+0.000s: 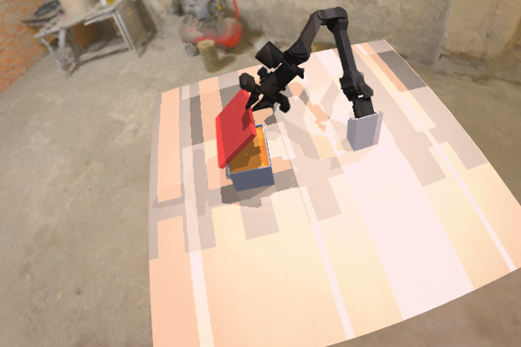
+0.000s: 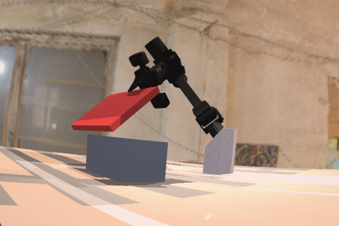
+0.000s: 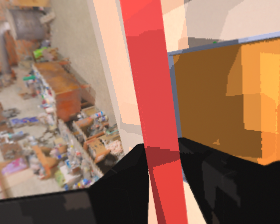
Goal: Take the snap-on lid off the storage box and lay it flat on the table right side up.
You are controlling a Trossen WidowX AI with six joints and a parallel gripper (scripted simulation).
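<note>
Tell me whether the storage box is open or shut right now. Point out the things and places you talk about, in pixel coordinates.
Open: the red lid [image 1: 235, 129] [image 2: 117, 106] [image 3: 148, 95] tilts above it in the end effector [image 1: 251, 108] [image 2: 140, 90] [image 3: 161, 148], exposing its orange inside.

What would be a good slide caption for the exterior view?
Gripper holding the red lid tilted above the blue-gray storage box.

Red lid [image 1: 235, 129] [image 2: 117, 106] [image 3: 152, 85] cut off top and bottom in wrist view; box [image 1: 252, 179] [image 2: 141, 160] [image 3: 208, 95] partly hidden behind it in top view
</note>
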